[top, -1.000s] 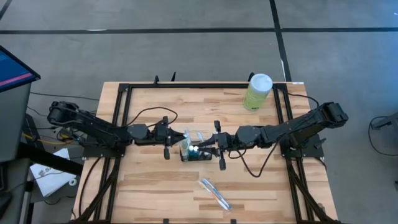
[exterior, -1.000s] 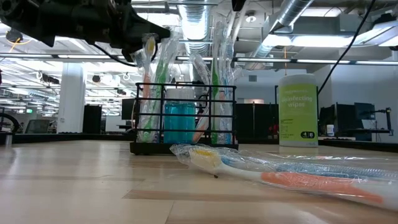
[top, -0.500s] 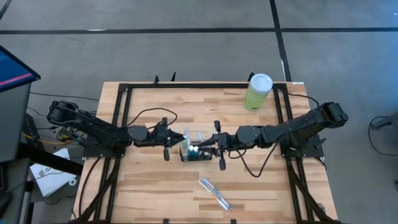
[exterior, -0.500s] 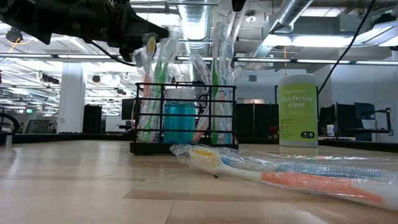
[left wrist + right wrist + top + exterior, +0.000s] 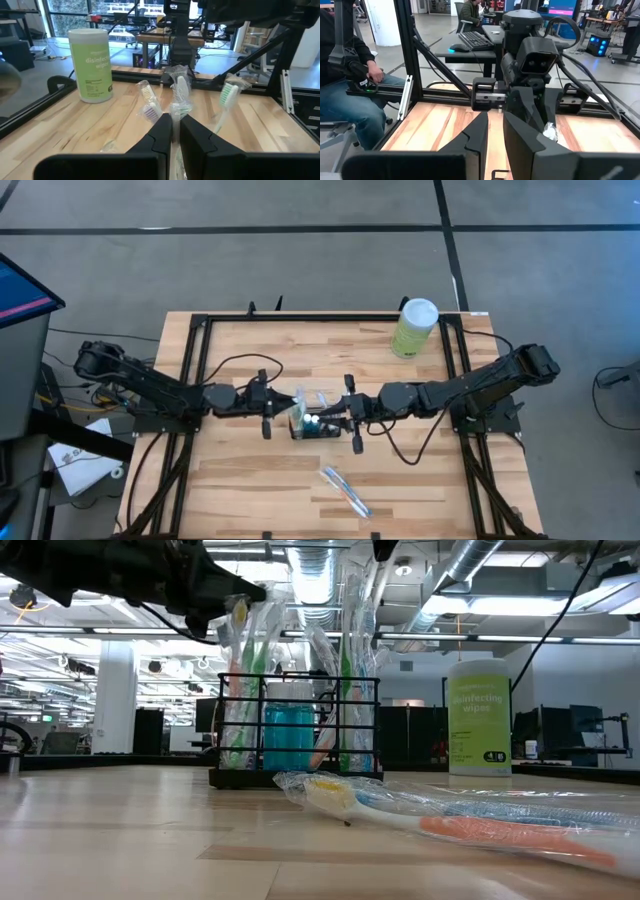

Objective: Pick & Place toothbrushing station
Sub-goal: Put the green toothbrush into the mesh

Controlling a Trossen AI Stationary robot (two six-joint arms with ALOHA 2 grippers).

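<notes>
the toothbrushing station (image 5: 314, 423) stands mid-worktop (image 5: 250, 480), wrapped brushes upright in its black wire compartments. left gripper (image 5: 290, 404) sits at the station's left edge, fingers (image 5: 162, 131) pressed nearly together on a wrapped toothbrush (image 5: 177, 102) that rises just ahead of them. right gripper (image 5: 328, 417) meets the station from the other side, fingers a narrow gap apart; whether it holds anything, can't tell. another wrapped toothbrush (image 5: 346, 492) lies flat nearer the front edge; the wipes canister (image 5: 413, 328) waits at the far right.
</notes>
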